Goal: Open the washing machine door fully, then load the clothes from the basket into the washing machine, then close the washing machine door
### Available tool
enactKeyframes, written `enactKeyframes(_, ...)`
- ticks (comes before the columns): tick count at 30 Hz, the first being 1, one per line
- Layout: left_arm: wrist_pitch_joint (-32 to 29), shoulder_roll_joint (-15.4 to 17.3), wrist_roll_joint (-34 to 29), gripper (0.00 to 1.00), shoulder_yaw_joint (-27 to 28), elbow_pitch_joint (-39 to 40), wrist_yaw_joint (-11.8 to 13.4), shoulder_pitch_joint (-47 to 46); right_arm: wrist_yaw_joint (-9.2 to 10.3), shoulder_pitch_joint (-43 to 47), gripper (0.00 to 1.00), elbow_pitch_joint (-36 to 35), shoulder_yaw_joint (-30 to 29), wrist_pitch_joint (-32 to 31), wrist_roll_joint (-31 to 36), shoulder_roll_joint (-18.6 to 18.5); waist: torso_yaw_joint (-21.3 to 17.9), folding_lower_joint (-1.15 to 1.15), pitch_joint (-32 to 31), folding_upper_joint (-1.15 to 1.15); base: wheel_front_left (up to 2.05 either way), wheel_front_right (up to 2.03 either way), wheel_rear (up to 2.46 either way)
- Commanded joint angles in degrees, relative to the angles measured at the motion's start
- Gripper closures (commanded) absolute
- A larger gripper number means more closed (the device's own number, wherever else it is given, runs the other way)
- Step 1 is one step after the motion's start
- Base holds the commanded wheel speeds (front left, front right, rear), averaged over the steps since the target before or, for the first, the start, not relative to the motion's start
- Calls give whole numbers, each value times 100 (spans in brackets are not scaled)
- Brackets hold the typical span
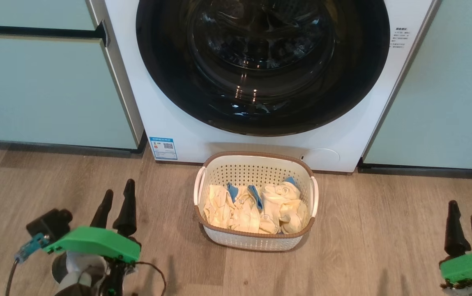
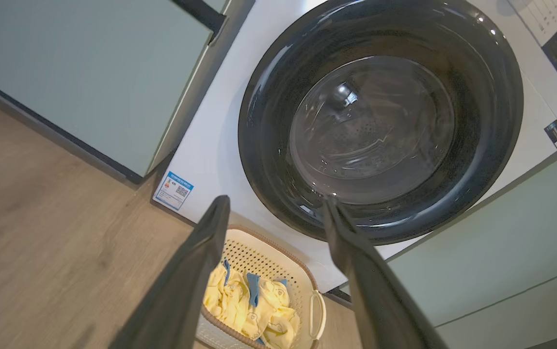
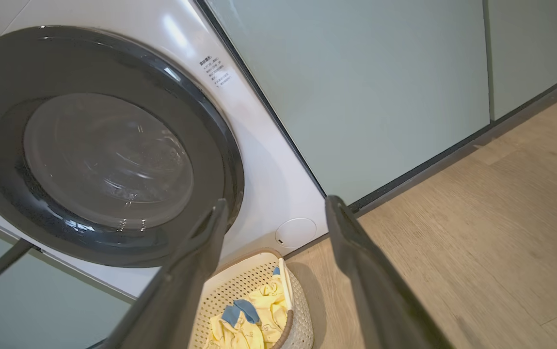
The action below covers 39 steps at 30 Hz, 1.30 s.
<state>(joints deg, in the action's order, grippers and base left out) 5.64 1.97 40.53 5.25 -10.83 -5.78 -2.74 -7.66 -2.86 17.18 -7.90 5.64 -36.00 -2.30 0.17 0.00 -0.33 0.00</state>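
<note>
The washing machine door (image 1: 260, 102) is seen shut, up ahead between the left gripper (image 1: 119, 188), judged nearer, and the right gripper (image 1: 464, 210), both with fingers spread wide and empty, the clothes (image 1: 252, 207) lying in the basket (image 1: 256, 154) below it

L gripper (image 1: 117, 190) low at L in head view, fingers (image 1: 127, 209) spread wide, tips pointing up & fwd, empty. R gripper (image 1: 464, 210) low at R, same pose, fingers apart, empty. Grippers well apart.
</note>
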Motion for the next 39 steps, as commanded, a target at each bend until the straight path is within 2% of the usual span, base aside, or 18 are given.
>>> enactKeyframes(1,105,84,-333,0,58,264,53,-322,10,-356,0,-192,100,102,308,-113,1,0,-4,0,0,0,0)
enactKeyframes(15,357,441,-1948,0,-506,198,227,-364,12,-451,0,-93,168,356,1622,-89,12,0,-35,0,0,0,0)
enactKeyframes(39,745,563,-3203,0,-744,-86,408,-558,16,-573,0,-30,128,745,3417,-64,9,0,-76,0,0,0,0)
